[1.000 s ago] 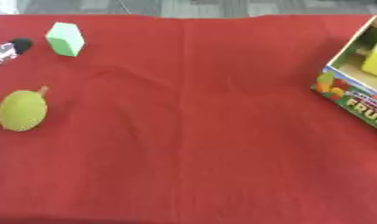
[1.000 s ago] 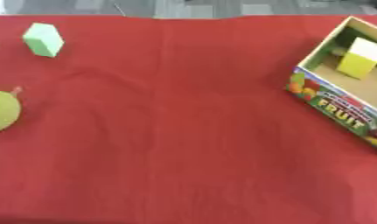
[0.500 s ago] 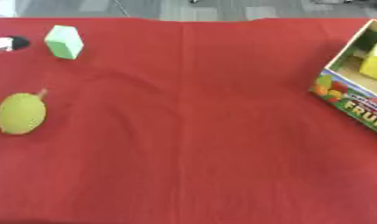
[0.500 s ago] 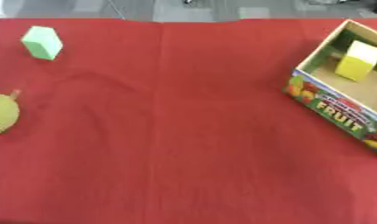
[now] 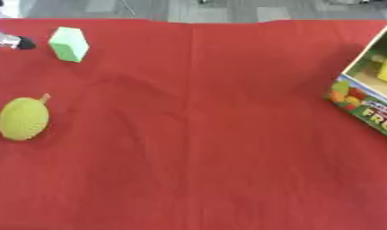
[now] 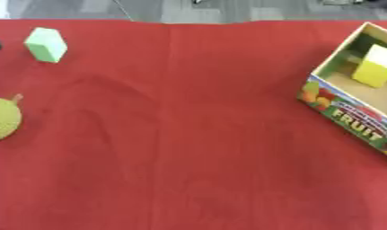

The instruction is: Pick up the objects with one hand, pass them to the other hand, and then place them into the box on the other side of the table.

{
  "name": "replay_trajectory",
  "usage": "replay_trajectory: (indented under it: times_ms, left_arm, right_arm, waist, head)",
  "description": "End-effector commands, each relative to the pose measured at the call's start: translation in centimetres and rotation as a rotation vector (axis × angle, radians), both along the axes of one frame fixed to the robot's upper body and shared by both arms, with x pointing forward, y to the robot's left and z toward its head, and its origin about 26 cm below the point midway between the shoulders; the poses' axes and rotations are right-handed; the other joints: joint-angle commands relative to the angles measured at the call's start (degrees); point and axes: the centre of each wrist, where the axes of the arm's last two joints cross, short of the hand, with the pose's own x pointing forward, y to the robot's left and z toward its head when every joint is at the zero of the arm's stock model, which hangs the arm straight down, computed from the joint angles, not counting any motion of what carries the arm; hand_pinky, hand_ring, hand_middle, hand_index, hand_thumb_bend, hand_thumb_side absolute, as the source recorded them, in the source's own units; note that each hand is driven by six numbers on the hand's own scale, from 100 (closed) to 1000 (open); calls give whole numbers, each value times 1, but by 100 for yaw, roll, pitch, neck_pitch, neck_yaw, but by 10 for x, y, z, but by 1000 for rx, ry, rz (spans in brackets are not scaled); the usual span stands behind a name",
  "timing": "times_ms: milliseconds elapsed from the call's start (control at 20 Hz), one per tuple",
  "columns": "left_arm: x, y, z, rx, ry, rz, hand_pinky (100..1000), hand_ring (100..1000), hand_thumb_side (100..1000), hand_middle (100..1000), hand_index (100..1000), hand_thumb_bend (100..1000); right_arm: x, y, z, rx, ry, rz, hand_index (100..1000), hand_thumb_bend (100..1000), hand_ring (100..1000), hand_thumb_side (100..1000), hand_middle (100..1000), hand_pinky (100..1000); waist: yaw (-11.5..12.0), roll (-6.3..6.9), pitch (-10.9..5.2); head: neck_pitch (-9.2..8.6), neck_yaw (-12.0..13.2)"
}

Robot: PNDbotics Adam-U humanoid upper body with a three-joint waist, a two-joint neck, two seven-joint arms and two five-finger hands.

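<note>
Nothing on the red cloth (image 5: 196,148) has really moved since a second ago, and the small slide of the whole picture looks like the head turning, not the things. What did change is at the far left edge: the robot's left hand (image 5: 9,42) has moved a bit farther back, and still only a small black and silver tip pokes in. That tells me no grab has started yet.

Nearest on the left lies the bumpy yellow-green fruit (image 5: 23,118), with its little stem pointing up and away. It is on the cloth with nothing touching it, well apart from the hand tip.

Farther back is the green block (image 5: 69,43), just beside the hand tip but not touching it. I cannot tell if the fingers are wide or curled, so little of them shows.

Across the table on the right sits the fruit box (image 6: 349,114), open, with a yellow block (image 6: 375,66) already inside.

No right hand shows anywhere, so I think the pick-up comes first
</note>
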Motion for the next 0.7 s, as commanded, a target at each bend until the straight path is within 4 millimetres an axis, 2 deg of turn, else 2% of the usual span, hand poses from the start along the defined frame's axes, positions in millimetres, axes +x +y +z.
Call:
replay_trajectory:
  times_ms: [50,300,700]
  left_arm:
    - [1,11,13,1,10,63,819,780,520,734,849,853]
    - [14,0,15,3,58,104,821,784,508,740,844,868]
    - [26,-7,19,-10,151,144,842,802,549,752,843,875]
  right_arm:
    - [-9,-7,17,5,-28,0,892,336,892,279,828,820]
    - [-8,-5,17,12,-16,11,891,330,891,287,826,819]
    - [-7,-3,18,2,-14,5,887,311,888,301,822,817]
  waist:
    - [-15,13,-67]
    - [-39,32,-19]
    - [-140,97,65]
  head:
    - [-106,43]
    - [-167,52]
    - [-215,52]
